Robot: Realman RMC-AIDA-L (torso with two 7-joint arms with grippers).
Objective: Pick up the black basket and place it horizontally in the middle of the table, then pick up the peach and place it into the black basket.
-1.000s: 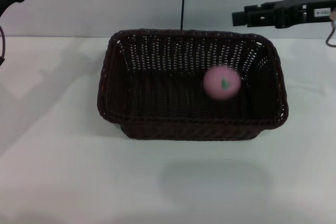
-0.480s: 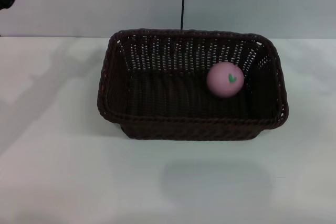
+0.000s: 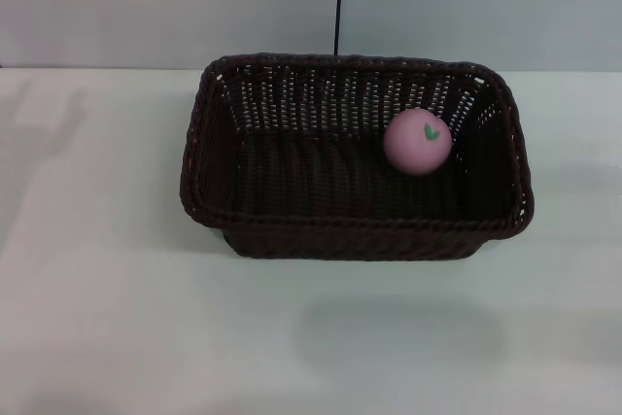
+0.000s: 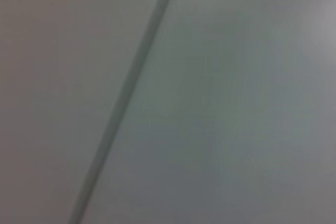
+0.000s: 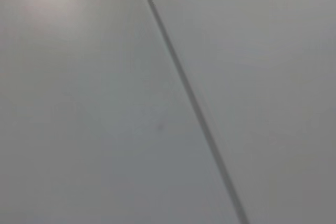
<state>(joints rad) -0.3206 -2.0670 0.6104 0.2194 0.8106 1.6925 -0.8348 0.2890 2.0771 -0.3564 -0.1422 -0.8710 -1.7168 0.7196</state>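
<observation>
The black basket [image 3: 355, 230] stands lengthwise across the middle of the white table [image 3: 117, 318] in the head view. The pale-pink peach [image 3: 417, 141] with its green leaf mark rests inside the basket, toward its right back part. Neither gripper shows in the head view. Both wrist views show only a plain grey wall with a dark seam line, and no fingers.
A grey wall with a dark vertical seam [image 3: 339, 2] rises behind the table. Bare white tabletop lies to the left, right and front of the basket.
The right arm has left the upper right of the head view, and the left arm has left the upper left. The peach has rolled slightly right and settled in the basket.
</observation>
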